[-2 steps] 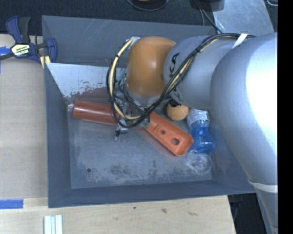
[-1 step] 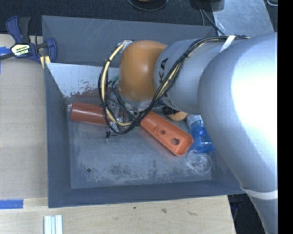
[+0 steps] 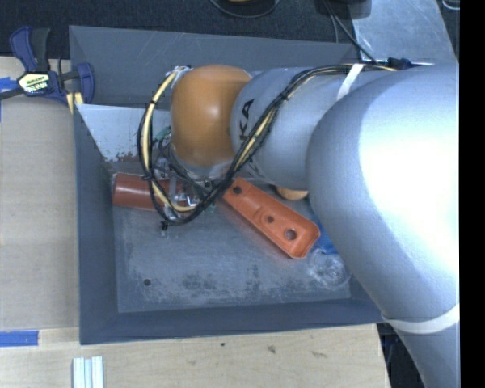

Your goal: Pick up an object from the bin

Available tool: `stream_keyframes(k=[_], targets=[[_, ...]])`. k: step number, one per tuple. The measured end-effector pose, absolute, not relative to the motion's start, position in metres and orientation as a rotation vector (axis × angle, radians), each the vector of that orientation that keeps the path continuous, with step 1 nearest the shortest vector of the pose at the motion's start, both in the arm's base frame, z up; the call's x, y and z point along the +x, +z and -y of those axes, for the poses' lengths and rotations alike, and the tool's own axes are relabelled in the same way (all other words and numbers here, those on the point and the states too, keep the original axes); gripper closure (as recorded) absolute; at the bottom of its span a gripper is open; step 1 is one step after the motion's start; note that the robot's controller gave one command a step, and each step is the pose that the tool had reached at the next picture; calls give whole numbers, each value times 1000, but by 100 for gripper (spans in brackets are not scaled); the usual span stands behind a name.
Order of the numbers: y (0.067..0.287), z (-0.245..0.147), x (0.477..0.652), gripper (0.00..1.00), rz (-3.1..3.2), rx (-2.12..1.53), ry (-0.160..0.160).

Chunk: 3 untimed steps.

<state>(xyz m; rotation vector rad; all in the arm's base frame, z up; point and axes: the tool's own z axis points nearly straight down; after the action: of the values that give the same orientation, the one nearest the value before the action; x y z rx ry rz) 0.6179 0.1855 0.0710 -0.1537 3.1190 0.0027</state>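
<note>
- Rust-brown cylinder point(image 3: 132, 192) is seen in the bin's point(image 3: 97, 297) far-left corner beside the end effector point(image 3: 179, 202), likely the target.
- Clenched or released cannot be told: hidden by the wrist point(image 3: 206, 111).

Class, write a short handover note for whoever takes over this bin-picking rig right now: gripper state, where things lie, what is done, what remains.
Gripper: low in the upper-left part of the grey bin, under the orange wrist cover; open or shut cannot be told.
Things: a reddish-brown block lies just left of it; an orange flat bar with holes lies slantwise to its right.
Done: nothing seen lifted yet.
Left: grasp one thing and raise it out.
</note>
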Motion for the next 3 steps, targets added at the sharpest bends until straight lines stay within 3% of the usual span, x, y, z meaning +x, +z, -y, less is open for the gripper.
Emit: stream_keyframes(k=[1, 2, 3], targets=[[71, -235, 603, 0, -3117, -92, 4], [70, -228, 603, 100, -3034, -728, -2], [70, -229, 603, 100, -3035, -727, -2]])
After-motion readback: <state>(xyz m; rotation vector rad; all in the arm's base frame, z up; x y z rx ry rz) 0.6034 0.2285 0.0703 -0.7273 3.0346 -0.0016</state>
